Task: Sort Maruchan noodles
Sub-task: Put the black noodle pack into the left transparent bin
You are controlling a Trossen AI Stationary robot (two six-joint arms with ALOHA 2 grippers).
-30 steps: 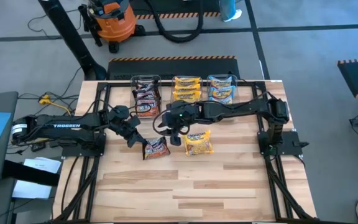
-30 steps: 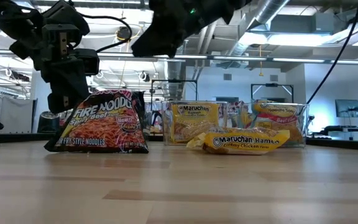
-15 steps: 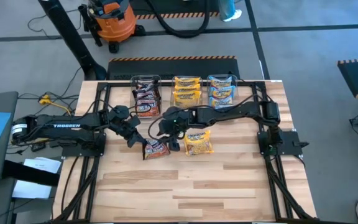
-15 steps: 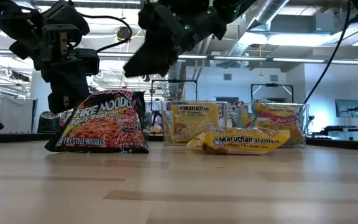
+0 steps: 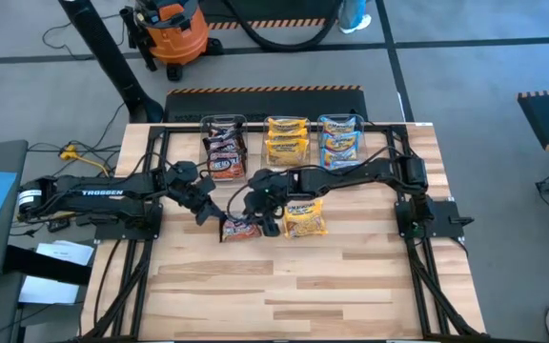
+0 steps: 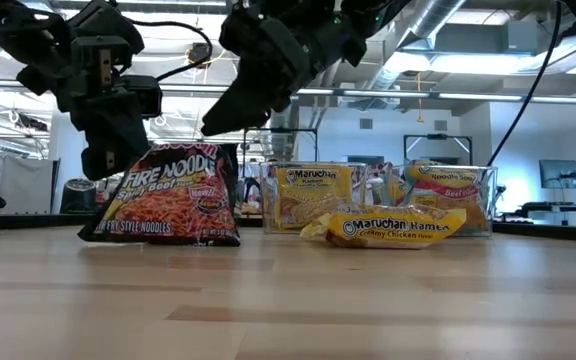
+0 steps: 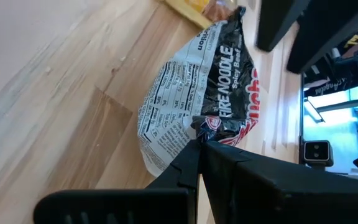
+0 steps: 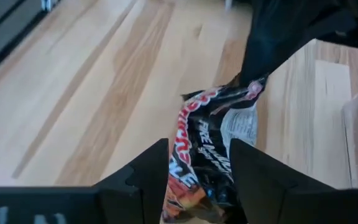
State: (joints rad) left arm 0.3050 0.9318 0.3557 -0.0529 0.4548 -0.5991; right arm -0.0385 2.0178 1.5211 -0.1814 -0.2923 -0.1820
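The left hand (image 5: 205,211) pinches a corner of the dark maroon-black crinkly plastic noodle packet (image 5: 240,228), propped on the wooden tabletop (image 5: 294,286). The right hand (image 5: 263,215), fingers spread, straddles its far edge. This looks like a handover; next the right should close before the left lets go.

We see the table (image 5: 303,276) evenly lit from overhead, shadows soft and short beneath the arms. In the low view ceiling lamps (image 6: 528,62) flare white, so the dark arms read almost as silhouettes — the room behind is hazy. Both wrist views are soft close up — the near fingers (image 8: 142,180) blurred, the packet's wrapper (image 7: 210,106) showing small glints
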